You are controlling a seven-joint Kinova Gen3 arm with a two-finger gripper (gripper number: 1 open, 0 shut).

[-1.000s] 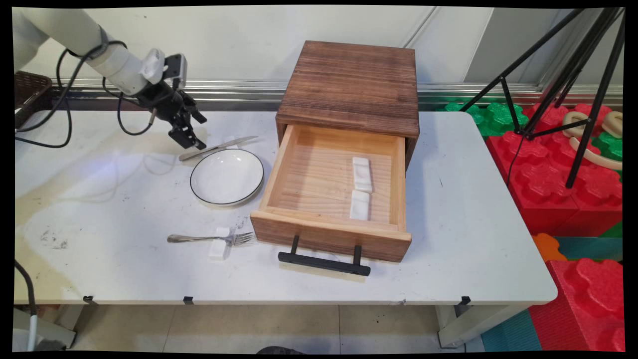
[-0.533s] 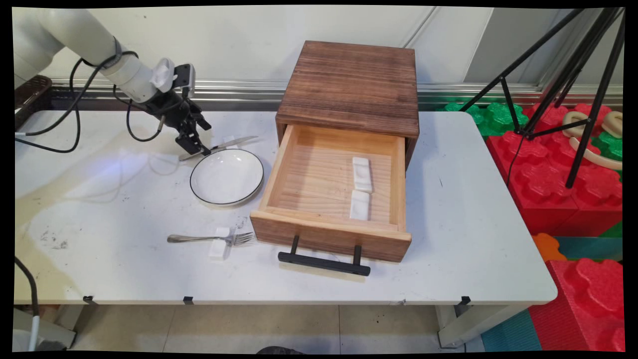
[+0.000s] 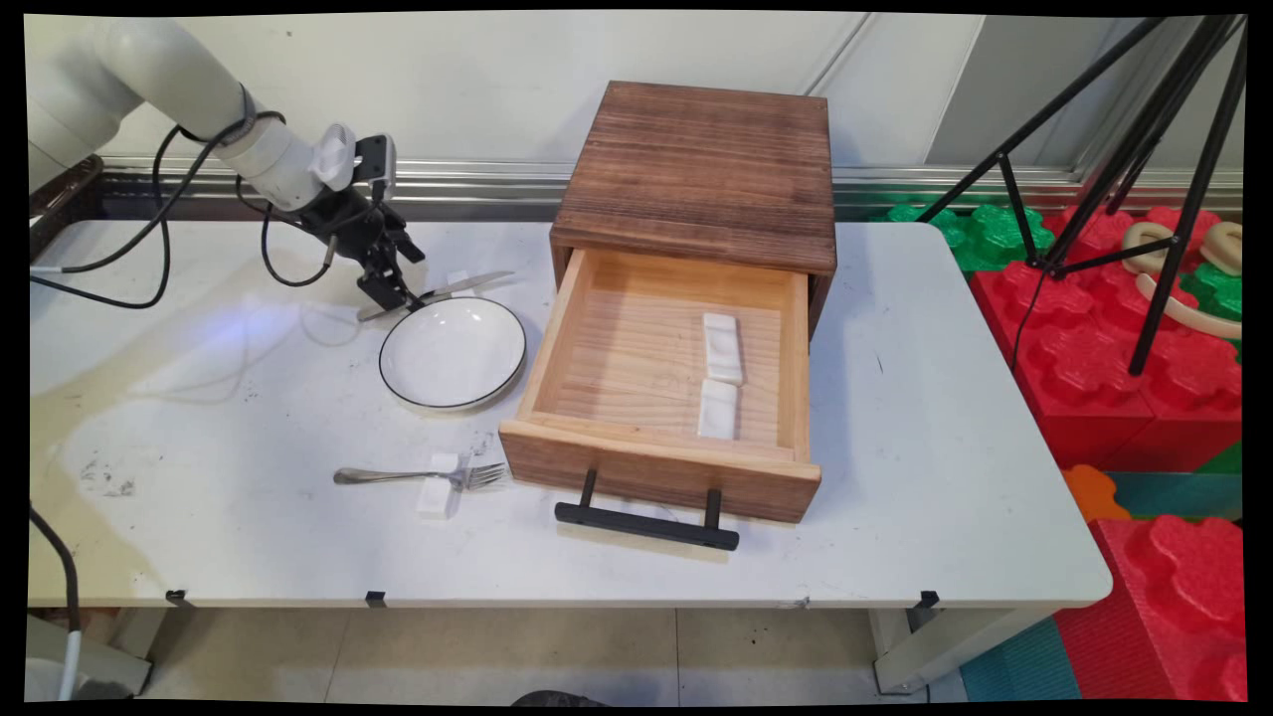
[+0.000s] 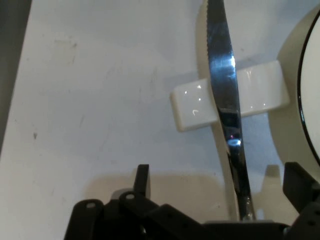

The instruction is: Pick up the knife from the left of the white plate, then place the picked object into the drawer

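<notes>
Hand view shows you the gripper (image 4: 217,187) spread wide with nothing held, its fingers on either side of the knife (image 4: 223,100) handle, whose long axis runs away from it over the white rest (image 4: 192,105).

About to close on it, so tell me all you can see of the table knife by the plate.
The table knife is shiny metal with a serrated blade edge. It lies flat on the white table, just behind the white plate, its blade bridged over a small white rest. The handle end runs between the open claw fingers; whether they touch it cannot be told.
</notes>
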